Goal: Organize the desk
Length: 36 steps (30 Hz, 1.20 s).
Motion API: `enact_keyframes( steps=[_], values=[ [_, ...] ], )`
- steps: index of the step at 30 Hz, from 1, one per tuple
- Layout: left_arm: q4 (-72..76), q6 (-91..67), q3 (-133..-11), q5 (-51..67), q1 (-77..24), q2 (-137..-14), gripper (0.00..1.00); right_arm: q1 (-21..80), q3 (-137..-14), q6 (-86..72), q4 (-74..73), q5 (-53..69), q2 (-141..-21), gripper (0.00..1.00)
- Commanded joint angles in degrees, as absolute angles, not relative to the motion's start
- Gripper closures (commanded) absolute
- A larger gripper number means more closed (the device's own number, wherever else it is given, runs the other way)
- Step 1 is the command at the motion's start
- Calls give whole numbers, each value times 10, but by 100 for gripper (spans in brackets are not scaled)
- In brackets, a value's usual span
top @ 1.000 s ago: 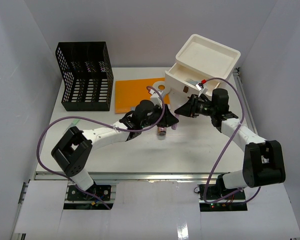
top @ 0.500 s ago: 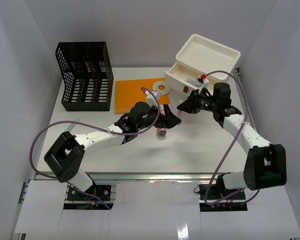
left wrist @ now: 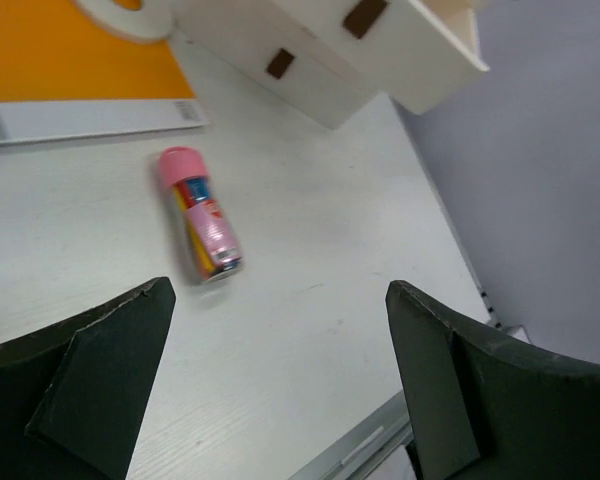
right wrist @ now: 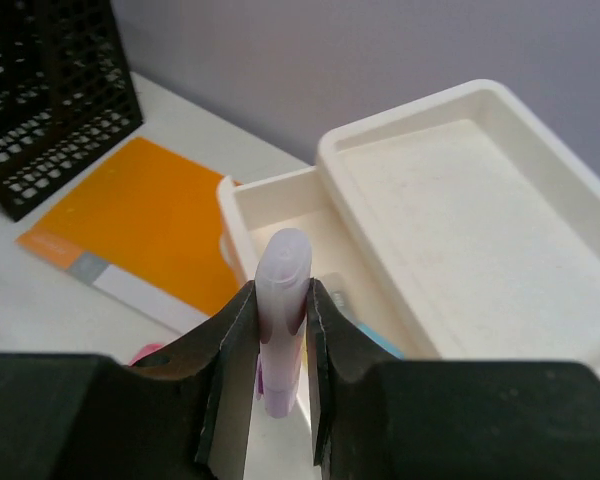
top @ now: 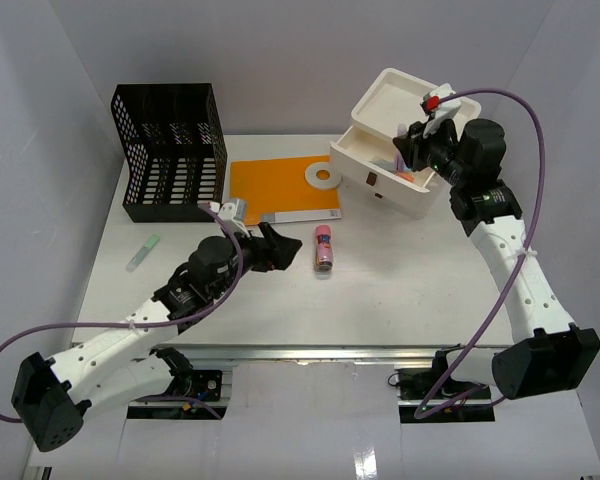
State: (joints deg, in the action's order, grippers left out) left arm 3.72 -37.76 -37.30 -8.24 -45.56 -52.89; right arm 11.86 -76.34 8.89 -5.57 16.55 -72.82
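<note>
On the white desk (top: 410,270) a small pink-capped bottle (top: 323,247) lies on its side. My left gripper (top: 283,246) hangs open just left of it, nothing between its fingers (left wrist: 90,390); the left wrist view shows the bottle (left wrist: 200,215) ahead of them and apart. My right gripper (top: 410,156) is raised over the open top drawer (right wrist: 280,225) of the white drawer box (top: 410,120). It is shut on a lilac marker (right wrist: 283,290) that stands upright between the jaws.
An orange notebook (top: 280,188) carries a white tape ring (top: 322,177) at its right corner. A black mesh organizer (top: 172,150) stands at the back left. A small green item (top: 144,252) lies at the left. The metal rail (top: 310,352) runs along the front.
The left gripper opened, let go of the pink bottle and drew back to the left. The right arm rose and swung back right with the marker, over the drawer box.
</note>
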Motion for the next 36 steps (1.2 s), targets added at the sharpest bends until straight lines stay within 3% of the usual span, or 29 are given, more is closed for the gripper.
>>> enact_keyframes(
  steps=[1,7,11,16,20,24,30,32,36],
  values=[
    [-85,-372,-344,-152,-430,-467,2,118,-768,158,-16,40,-748,89],
    [-145,-371,-335,-132,-372,-444,2,118,-733,207,18,15,-778,85],
    [-148,-377,-328,-90,-313,-462,2,119,-721,223,23,6,-797,73],
    [-142,-392,-321,-35,-244,-485,2,119,-721,218,10,23,-795,35],
    [-144,-403,-321,14,-184,-495,2,119,-725,196,-14,60,-764,19],
    [-163,-404,-337,27,-116,-504,2,119,-720,208,-68,185,-712,4],
    [-196,-329,-364,-61,-52,-537,2,120,-583,229,-90,554,-625,7],
    [-195,-298,-370,-70,-13,-556,2,120,-526,222,-64,615,-611,7],
    [-160,-194,-395,-88,28,-598,2,119,-457,244,-45,619,-585,8]
  ],
)
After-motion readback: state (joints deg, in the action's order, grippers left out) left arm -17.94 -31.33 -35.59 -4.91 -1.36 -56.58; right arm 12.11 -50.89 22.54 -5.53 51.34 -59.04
